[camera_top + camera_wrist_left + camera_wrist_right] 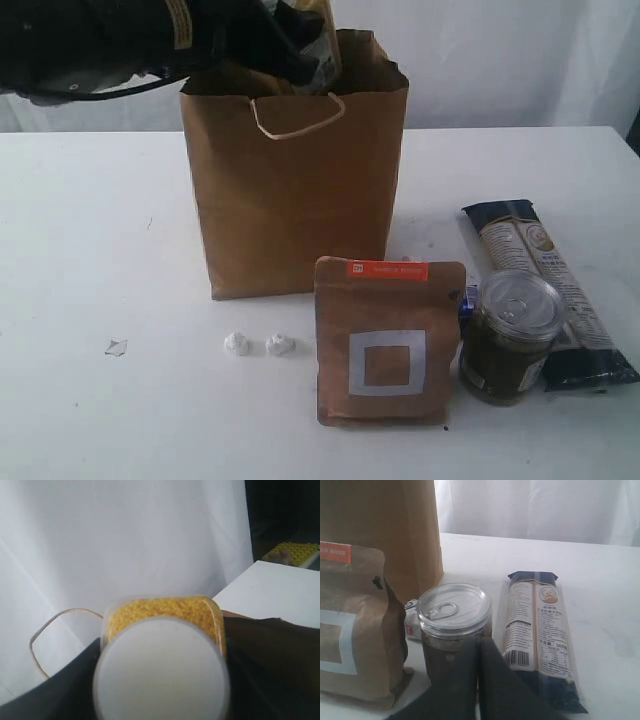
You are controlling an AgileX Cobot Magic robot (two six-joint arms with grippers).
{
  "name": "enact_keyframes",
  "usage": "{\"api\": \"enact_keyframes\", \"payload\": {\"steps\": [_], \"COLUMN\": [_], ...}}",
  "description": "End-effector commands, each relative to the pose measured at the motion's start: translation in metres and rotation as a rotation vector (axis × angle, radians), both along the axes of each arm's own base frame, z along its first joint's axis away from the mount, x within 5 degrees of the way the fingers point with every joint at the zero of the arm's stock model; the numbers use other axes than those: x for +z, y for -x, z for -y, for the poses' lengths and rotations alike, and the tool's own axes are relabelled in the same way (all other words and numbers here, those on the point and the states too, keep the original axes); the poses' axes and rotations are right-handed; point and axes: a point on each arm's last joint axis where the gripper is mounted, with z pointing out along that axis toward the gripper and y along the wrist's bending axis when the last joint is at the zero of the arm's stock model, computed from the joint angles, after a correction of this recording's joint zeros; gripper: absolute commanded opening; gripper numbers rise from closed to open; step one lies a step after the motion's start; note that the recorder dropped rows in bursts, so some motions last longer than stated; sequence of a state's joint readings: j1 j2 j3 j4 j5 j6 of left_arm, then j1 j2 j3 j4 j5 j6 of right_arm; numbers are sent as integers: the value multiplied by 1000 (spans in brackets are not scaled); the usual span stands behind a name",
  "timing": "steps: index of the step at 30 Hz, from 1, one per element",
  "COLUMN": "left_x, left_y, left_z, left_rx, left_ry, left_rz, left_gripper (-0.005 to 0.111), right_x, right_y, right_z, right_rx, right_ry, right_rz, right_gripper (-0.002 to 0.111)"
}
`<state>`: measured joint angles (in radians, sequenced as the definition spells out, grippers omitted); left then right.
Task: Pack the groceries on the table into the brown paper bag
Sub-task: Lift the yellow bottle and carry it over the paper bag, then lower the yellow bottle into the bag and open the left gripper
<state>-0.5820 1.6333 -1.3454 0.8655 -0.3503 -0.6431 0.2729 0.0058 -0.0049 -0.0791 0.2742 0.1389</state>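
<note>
Hanging over the brown paper bag (295, 200), the left gripper (290, 45) squeezes the yellow bottle (165, 611), and the right gripper (479, 680) is closed, empty.

A brown paper bag (295, 190) stands open on the white surface (100, 250), yellow white-capped bottle (162, 630) at its mouth. Near it: square-marked brown pouch (390, 345), dark jar (512, 340), navy-tan packet (550, 290).
</note>
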Motion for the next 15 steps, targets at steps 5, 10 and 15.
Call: {"api": "enact_keyframes", "payload": {"steps": [5,10,15], "left_x": [20,17,13], "left_y": [0,-1,-3], "left_z": [-16,-21,-28], "left_rx": [-117,-168,-202], "left_ry": [71,41,-17], "left_rz": [52,37,26], "left_gripper": [0,0,0], "right_x": [0,0,0], "right_y": [0,0,0], "right_z": [0,0,0], "right_rx": [-4,-4,-4], "right_ry": [-5,-5,-5], "right_rz": [11,9,9], "right_gripper": [0,0,0]}}
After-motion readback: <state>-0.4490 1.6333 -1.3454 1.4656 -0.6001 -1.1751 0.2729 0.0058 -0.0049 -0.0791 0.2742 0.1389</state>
